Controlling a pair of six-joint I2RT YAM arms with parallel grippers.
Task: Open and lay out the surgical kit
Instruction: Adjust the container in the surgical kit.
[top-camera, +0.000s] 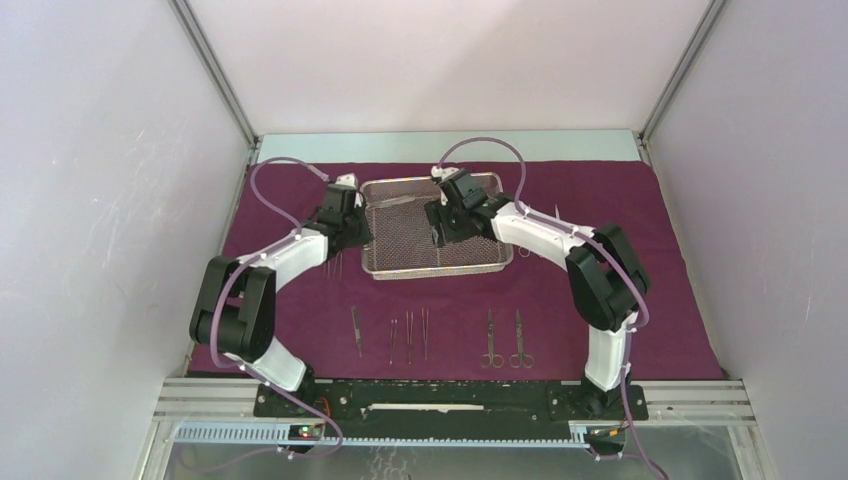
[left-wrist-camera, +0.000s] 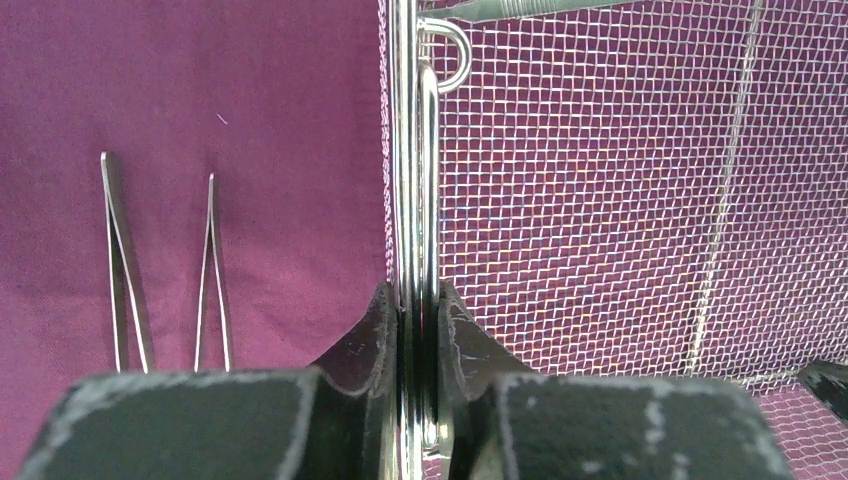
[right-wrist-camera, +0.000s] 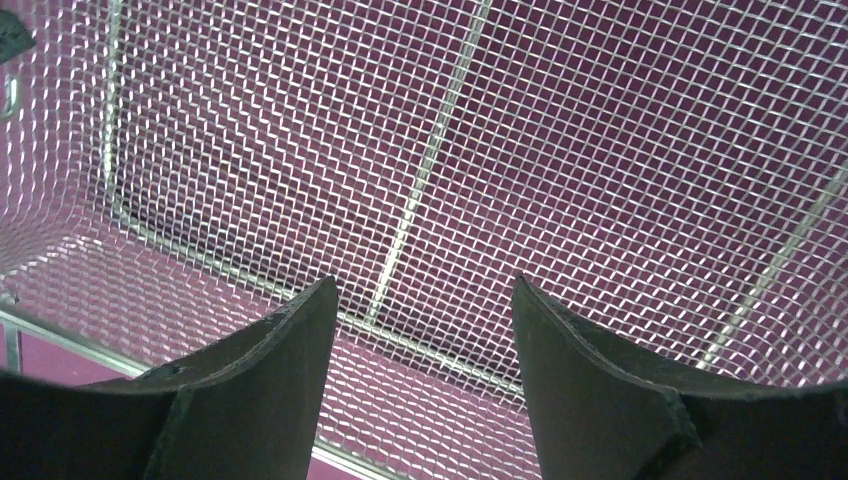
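A: Where does the wire-mesh tray (top-camera: 400, 252) sit?
B: Far-centre on the maroon cloth (top-camera: 680, 250) — left gripper (left-wrist-camera: 416, 300) pinches its left rim (two tweezers (left-wrist-camera: 125, 270) just outside).
A: Right gripper (right-wrist-camera: 422, 287)?
B: Jaws spread, above the mesh floor.

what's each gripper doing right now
left gripper: closed on the rim of the mesh tray
right gripper: open, holding nothing, above the tray floor
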